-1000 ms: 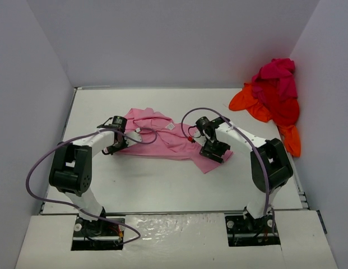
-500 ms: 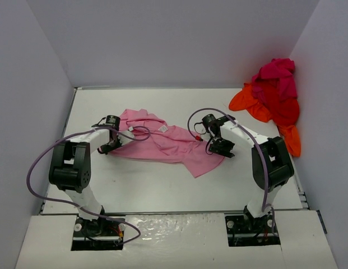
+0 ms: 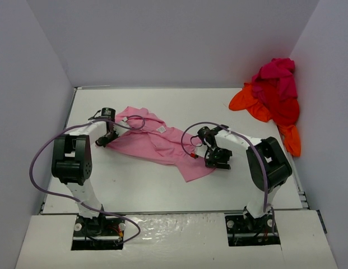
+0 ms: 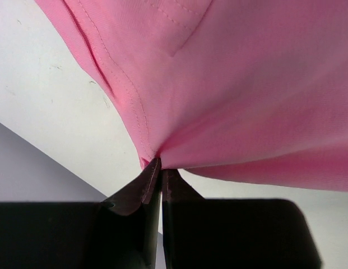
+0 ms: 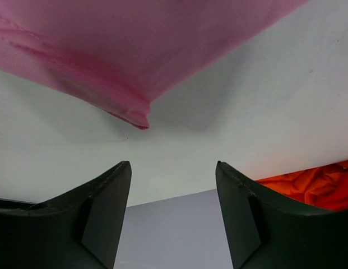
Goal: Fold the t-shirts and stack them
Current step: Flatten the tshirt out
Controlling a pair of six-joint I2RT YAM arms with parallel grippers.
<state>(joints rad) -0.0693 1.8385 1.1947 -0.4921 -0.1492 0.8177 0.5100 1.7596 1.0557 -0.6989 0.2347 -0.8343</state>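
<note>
Nearest you, at 4 o'clock on the surface, the right claw stands wide with nothing between its jaws. It has let go of the pink shirt, whose loose hem corner now lies just beside it. At 9 o'clock the left claw is pinched tight on the shirt's edge and has dragged the cloth leftward. Treat this as spreading, not folding: the shirt is still rumpled. At 2 o'clock the other shirts sit heaped and untouched.
</note>
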